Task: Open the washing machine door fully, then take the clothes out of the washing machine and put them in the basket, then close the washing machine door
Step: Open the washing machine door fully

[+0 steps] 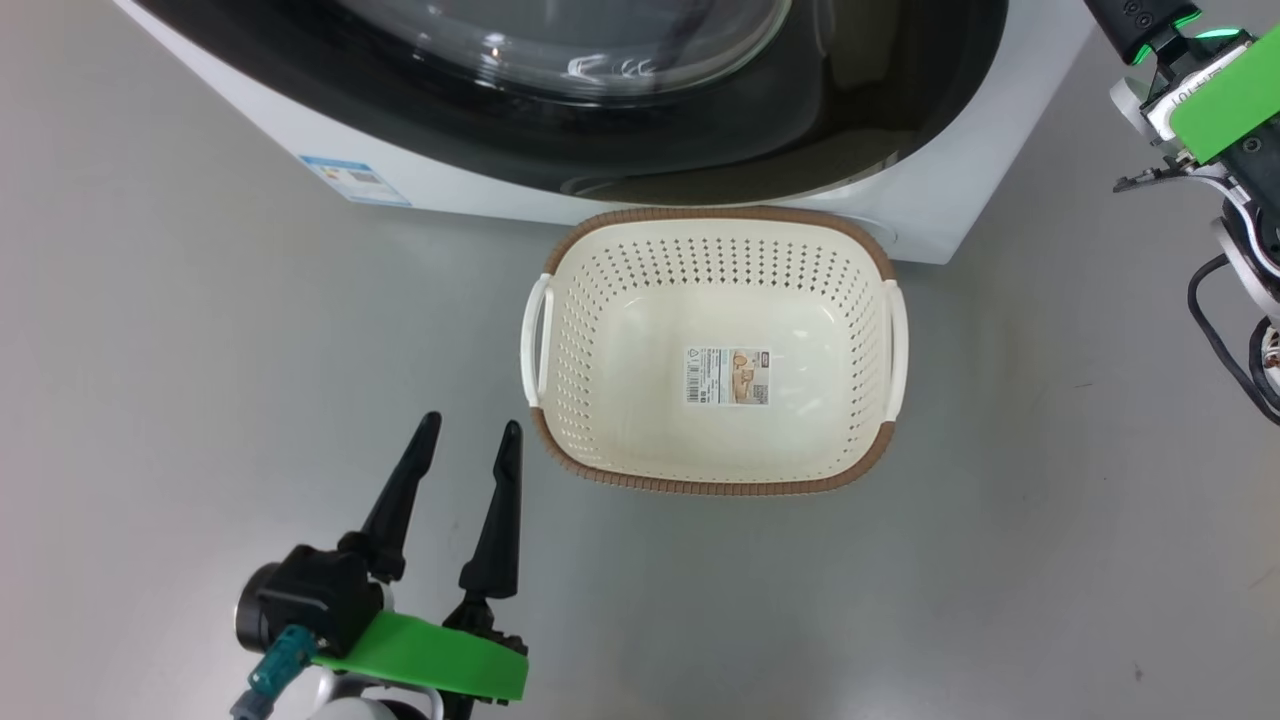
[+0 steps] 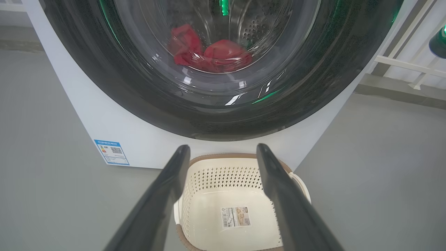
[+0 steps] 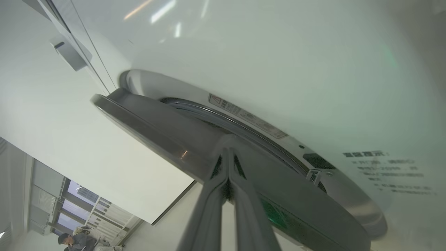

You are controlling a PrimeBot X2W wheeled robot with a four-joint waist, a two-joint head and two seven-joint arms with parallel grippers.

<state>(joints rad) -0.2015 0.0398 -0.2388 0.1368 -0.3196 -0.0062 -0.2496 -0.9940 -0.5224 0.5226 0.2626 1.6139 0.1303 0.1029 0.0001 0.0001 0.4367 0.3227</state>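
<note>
Left gripper (image 1: 471, 423) well above grey floor (image 1: 200, 350), jaws wide, holding nothing. Basket (image 1: 600, 300) just to its right, apart from it, close before washing machine (image 1: 930, 225). Red clothes (image 2: 212, 55) in the drum behind washing machine door (image 1: 850, 110) window, well beyond left jaws. Right gripper (image 3: 228, 153): jaws pressed together, tips at door's rim, which stands slightly off the machine front.

Smooth grey floor (image 1: 160, 420), evenly lit; tall windows (image 3: 75, 196) with pale frames far off.
</note>
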